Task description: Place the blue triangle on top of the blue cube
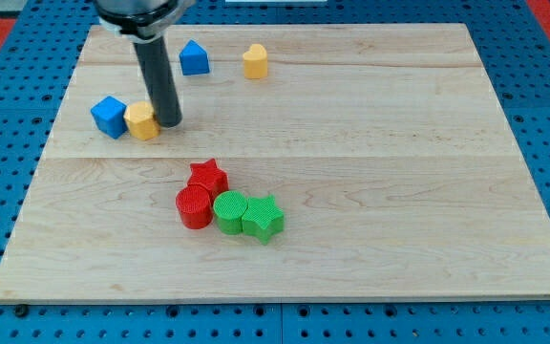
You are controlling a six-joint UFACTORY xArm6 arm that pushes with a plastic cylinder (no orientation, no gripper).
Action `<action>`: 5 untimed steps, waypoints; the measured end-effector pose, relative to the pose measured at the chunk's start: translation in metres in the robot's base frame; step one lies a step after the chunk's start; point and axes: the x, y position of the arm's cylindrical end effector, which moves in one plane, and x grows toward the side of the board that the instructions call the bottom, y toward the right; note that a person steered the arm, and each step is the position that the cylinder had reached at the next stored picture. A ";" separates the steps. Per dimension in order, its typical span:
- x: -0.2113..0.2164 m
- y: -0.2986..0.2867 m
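Observation:
The blue triangle point(194, 57) sits near the view's top, left of centre. The blue cube point(109, 116) sits at the view's left, with a yellow block point(142, 121) touching its right side. My tip point(170, 123) rests on the board just right of that yellow block, touching or nearly touching it. The tip is below and slightly left of the blue triangle, well apart from it. The rod rises from the tip to the view's top edge.
A second yellow block point(254, 61) lies right of the blue triangle. A cluster in the middle holds a red star point(208, 177), a red cylinder point(195, 206), a green cylinder point(229, 211) and a green star point(264, 218). The wooden board point(399, 191) lies on a blue pegboard.

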 end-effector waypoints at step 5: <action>-0.110 0.059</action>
